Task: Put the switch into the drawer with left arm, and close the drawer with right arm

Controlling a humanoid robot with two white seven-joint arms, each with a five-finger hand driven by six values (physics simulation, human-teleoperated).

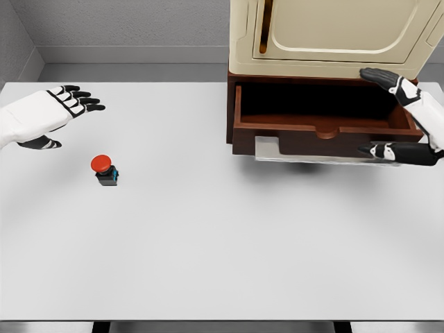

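Task not yet started, by my reading: the switch [105,170] sat on the white table [208,263], well apart from the drawer [322,128], which stood pulled open and looked empty. Left robot hand [59,111] hovered near the switch, fingers spread, holding nothing. Right robot hand [406,118] was at the drawer's right end, spread, gripping nothing. Switch: red domed cap, dark boxy base. Drawer: reddish-brown wood, cream cabinet [333,35] above.
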